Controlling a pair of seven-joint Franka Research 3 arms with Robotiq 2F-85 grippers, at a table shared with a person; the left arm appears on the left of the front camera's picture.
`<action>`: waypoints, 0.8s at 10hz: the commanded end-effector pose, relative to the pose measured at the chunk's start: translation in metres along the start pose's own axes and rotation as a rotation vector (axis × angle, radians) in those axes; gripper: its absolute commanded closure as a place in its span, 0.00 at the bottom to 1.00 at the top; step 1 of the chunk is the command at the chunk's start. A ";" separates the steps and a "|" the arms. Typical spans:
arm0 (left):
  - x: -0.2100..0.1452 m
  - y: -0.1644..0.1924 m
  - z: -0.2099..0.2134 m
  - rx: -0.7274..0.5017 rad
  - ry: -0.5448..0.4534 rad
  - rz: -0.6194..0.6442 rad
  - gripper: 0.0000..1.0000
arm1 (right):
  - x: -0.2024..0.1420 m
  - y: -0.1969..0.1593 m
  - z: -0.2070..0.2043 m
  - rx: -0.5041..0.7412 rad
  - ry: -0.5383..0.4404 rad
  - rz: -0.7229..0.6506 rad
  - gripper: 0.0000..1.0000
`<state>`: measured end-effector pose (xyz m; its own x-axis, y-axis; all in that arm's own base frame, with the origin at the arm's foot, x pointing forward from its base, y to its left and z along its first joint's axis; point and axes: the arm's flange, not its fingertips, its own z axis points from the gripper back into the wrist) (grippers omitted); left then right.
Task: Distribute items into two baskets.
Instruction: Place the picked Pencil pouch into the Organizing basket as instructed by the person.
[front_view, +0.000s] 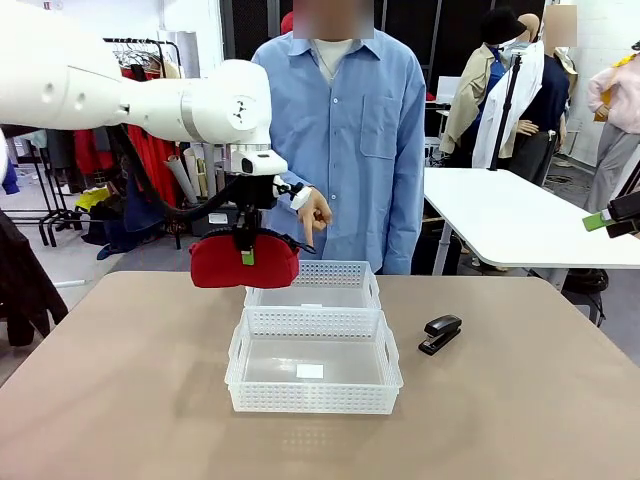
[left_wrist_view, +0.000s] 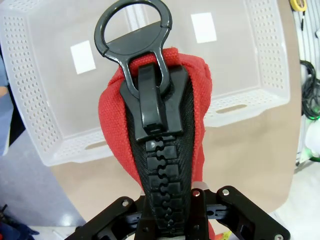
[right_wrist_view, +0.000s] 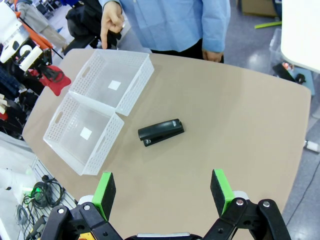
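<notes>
- The counter carries two white baskets end to end at mid-frame: the near basket and the far basket.
- The red pouch hangs in the air left of centre, by the far basket's left corner.
- My left hand is pinching the red pouch from above.
- My right hand is spread wide, over bare counter.
- The black stapler lies on the counter, right of the near basket.

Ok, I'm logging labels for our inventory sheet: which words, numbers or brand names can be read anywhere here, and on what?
No readable text anywhere.
White sticker in the nearer white perforated plastic basket: looks blank.
White sticker in the farther white perforated basket: looks blank.
Small black stapler: any marking too small to read.
Red fabric pouch with black zipper: no print visible.
</notes>
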<state>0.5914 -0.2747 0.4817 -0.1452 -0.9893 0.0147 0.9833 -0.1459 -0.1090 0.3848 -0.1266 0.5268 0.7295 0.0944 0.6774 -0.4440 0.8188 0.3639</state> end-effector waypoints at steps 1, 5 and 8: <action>0.011 0.027 0.006 0.000 -0.007 0.016 1.00 | 0.001 0.000 -0.001 0.011 -0.013 0.003 0.00; 0.037 0.054 -0.003 0.037 0.001 0.029 1.00 | 0.001 0.000 -0.001 0.011 -0.013 0.003 0.00; 0.034 0.083 -0.003 0.056 0.011 0.055 1.00 | 0.001 0.000 -0.001 0.011 -0.013 0.003 0.00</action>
<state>0.6483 -0.3160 0.4586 -0.1132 -0.9934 0.0201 0.9922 -0.1141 -0.0503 0.3848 -0.1265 0.5268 0.7295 0.0946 0.6774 -0.4441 0.8187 0.3640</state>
